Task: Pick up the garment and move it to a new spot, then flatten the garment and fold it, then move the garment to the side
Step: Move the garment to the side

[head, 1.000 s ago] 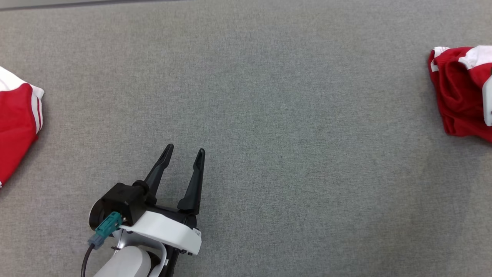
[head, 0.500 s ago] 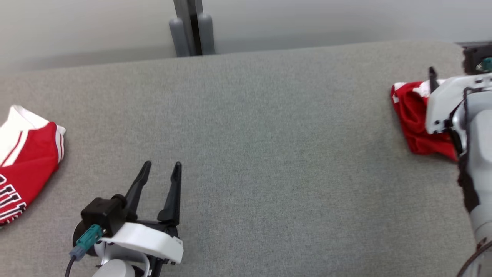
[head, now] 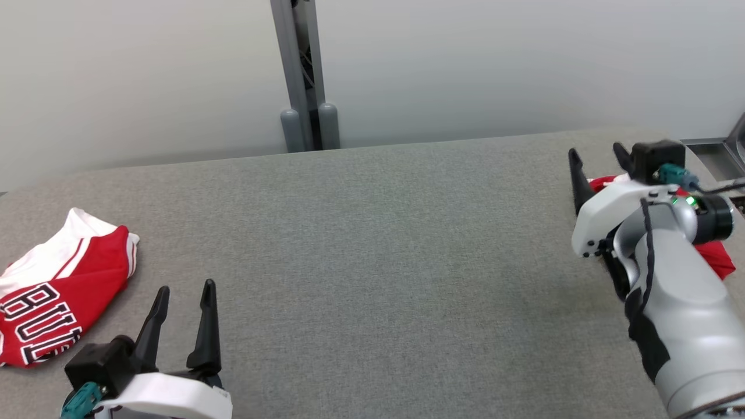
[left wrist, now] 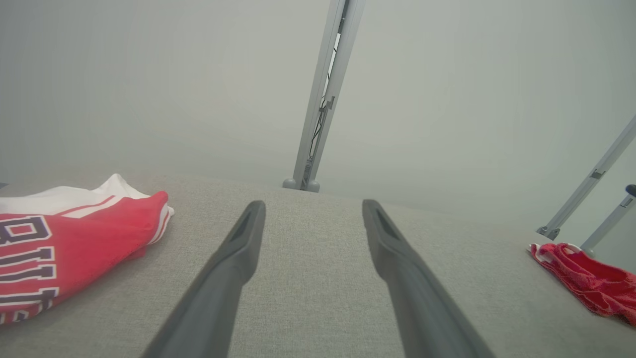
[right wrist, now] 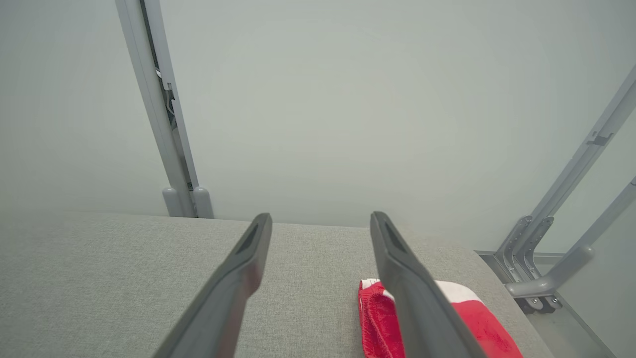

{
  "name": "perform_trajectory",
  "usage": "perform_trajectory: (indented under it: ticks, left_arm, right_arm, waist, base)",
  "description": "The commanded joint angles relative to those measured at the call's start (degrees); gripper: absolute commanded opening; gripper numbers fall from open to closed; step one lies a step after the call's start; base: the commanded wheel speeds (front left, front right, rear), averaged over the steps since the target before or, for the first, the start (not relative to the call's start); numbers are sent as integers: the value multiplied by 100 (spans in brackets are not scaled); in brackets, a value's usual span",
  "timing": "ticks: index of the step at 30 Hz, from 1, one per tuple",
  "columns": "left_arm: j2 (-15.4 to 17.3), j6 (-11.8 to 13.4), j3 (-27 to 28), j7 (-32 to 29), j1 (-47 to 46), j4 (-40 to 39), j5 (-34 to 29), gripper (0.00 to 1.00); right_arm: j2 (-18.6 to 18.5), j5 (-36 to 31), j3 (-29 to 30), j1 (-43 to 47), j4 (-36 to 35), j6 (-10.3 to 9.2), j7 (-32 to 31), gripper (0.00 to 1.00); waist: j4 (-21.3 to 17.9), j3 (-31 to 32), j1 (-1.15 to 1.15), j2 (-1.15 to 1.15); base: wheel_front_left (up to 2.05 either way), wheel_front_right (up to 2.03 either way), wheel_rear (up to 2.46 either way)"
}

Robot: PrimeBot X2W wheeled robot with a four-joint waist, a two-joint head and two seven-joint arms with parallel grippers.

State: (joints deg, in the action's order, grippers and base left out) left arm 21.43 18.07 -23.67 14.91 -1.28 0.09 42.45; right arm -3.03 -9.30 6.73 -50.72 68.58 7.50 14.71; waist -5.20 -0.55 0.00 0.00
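- Head view: bright, even, diffuse light; sharp focus across the grey table (head: 372,244); no glare.
- Shadows: faint and soft-edged.
- Wrist views: hazy, low contrast; fingers (left wrist: 218,293) soft near the lens.

A folded red and white jersey (head: 58,302) lies at the left end of the grey cloth table (head: 372,244). A crumpled red cloth garment (head: 717,263) lies at the right end. A grey metal post (head: 300,75) stands behind the table.
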Motion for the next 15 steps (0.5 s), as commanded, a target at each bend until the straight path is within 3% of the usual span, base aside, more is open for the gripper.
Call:
perform_trajectory:
  ticks: [1, 7, 15]
  left_arm:
    - [36, 30, 90, 26, 129, -24, -4, 100]
    - [42, 44, 400, 29, 484, -133, -85, 100]
    - [24, -80, 504, 31, 778, -136, -294, 100]
  right_arm:
    - [12, 405, -276, 208, -109, -1, 53, 100]
    - [-14, 1783, -1507, 1368, -1512, -1, 57, 100]
    - [-8, 2213, -1705, 2847, -3148, -1, -89, 100]
  waist:
    - [101, 61, 0, 0]
    - [245, 123, 0, 0]
    - [375, 147, 0, 0]
  base:
    - [0, 0, 0]
    - [0, 0, 0]
    - [0, 0, 0]
